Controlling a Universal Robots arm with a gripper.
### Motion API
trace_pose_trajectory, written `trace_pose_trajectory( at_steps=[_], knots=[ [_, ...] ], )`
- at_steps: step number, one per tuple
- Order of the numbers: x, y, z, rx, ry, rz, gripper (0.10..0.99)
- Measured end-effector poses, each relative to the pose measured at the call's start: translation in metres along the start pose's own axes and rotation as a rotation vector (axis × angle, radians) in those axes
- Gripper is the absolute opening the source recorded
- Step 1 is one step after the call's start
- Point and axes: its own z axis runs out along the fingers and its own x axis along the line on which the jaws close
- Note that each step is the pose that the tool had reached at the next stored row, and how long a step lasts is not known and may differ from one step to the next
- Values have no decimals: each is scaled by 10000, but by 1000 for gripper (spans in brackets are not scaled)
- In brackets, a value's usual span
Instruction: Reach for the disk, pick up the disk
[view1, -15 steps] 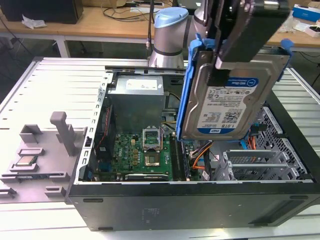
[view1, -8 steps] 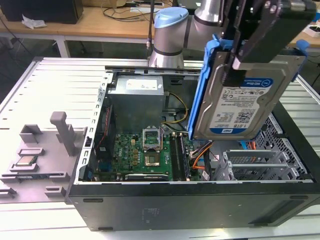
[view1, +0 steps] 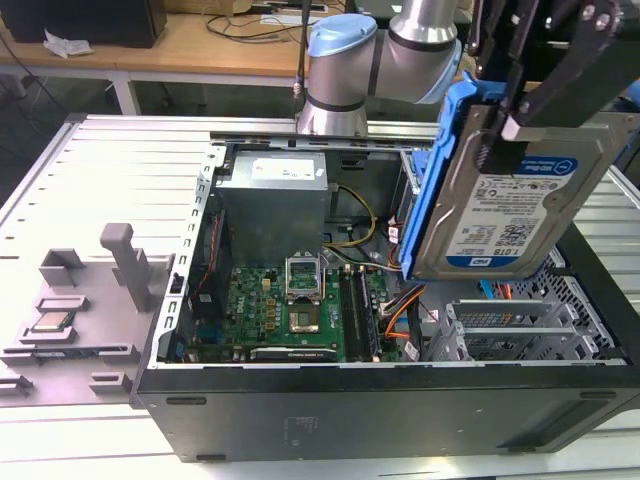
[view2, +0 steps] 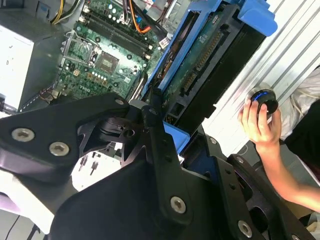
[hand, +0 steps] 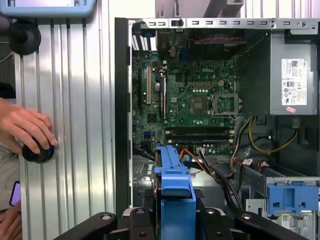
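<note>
Your desk (view1: 120, 160) was a ribbed, silver-grey metal surface. On it lay the open computer case (view1: 380, 410), black-walled, its motherboard facing up. Toward the exterior view's left sat a grey plastic fixture (view1: 90, 300) with an upright post, and a small square chip (view1: 50, 322) rested on it. In the first wrist view, a hand (hand: 25, 127) pressed a round black knob (hand: 37, 154) on the desk's ribs.

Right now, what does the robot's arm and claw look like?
The arm is a shiny silver tube with a rounded light-blue cap at its joint. The claw is matte black, built from flat angular metal links joined by round silver bolts, seen in both wrist views.
</note>
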Motion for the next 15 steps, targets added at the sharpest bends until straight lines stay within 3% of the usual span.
trace_pose_trajectory(
  at_steps=[7, 15],
  knots=[
    [-5, -160, 16, -14, 2, -1, 369],
    [-9, -226, 145, -60, 2, -1, 369]
  ],
)
